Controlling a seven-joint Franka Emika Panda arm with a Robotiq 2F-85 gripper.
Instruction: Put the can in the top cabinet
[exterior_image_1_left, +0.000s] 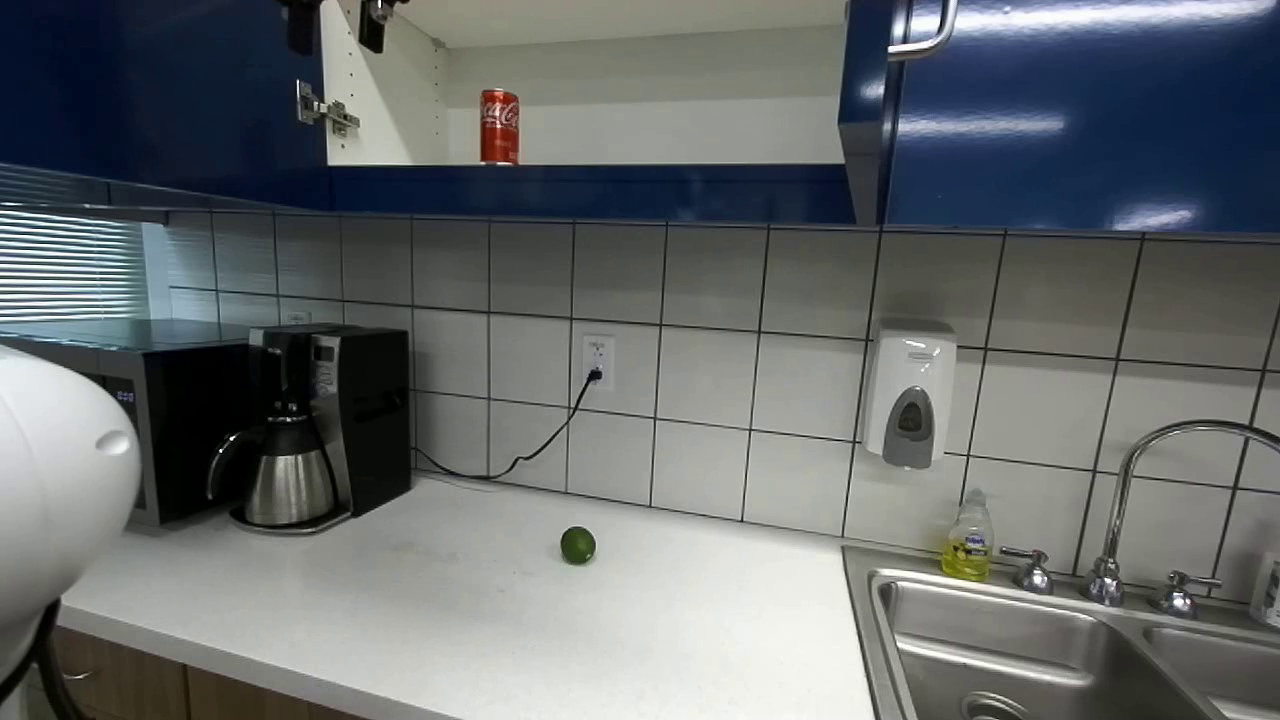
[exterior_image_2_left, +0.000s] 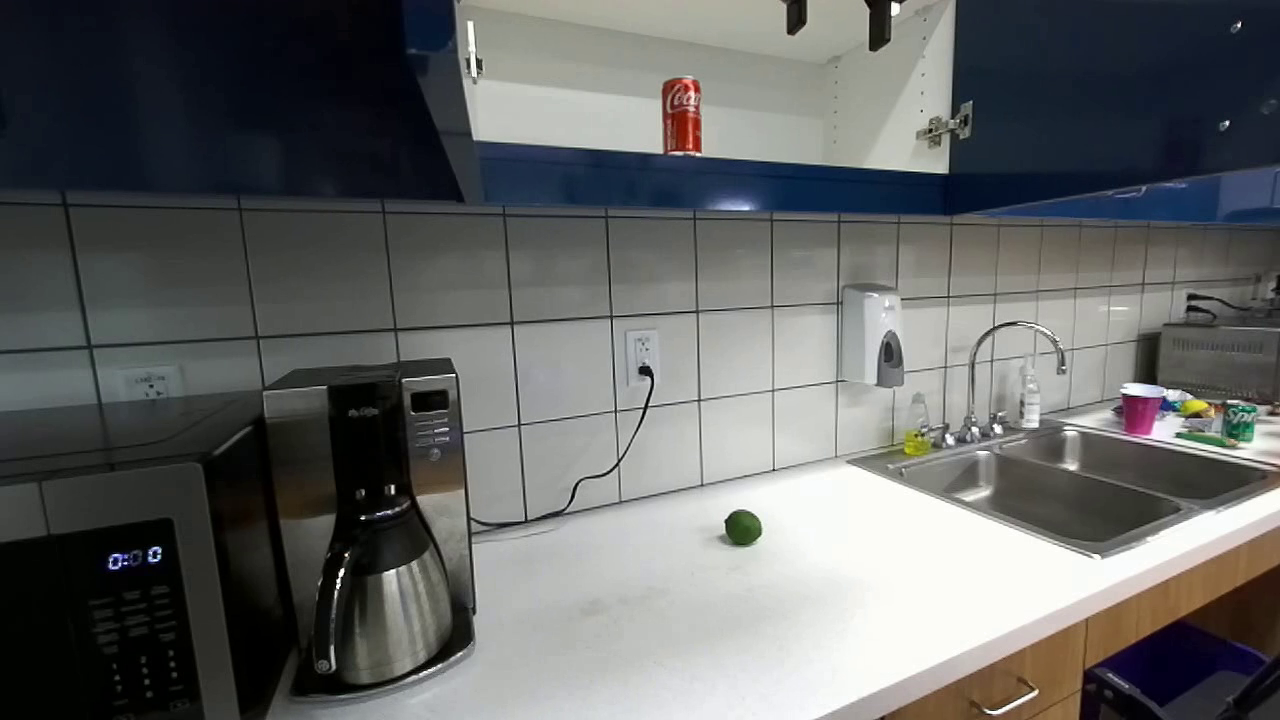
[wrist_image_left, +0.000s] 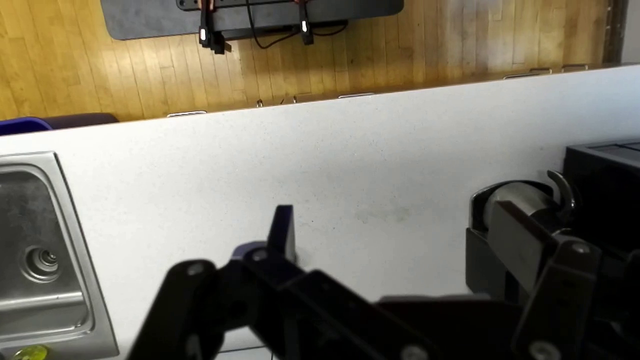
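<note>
Can (exterior_image_2_left: 683, 115) upright in top cabinet (exterior_image_2_left: 720, 180); behind and apart from tool (exterior_image_2_left: 838, 36)

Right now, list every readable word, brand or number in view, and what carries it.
"Coca" on the red can, further letters partly turned away.
"0:00" on the display of the microwave.
"Mr. Coffee" on the coffee maker, slightly blurred.
Too small or blurred: the keypad, the coffee maker's buttons, and markings on the soap dispenser, soap bottle and green can.
</note>
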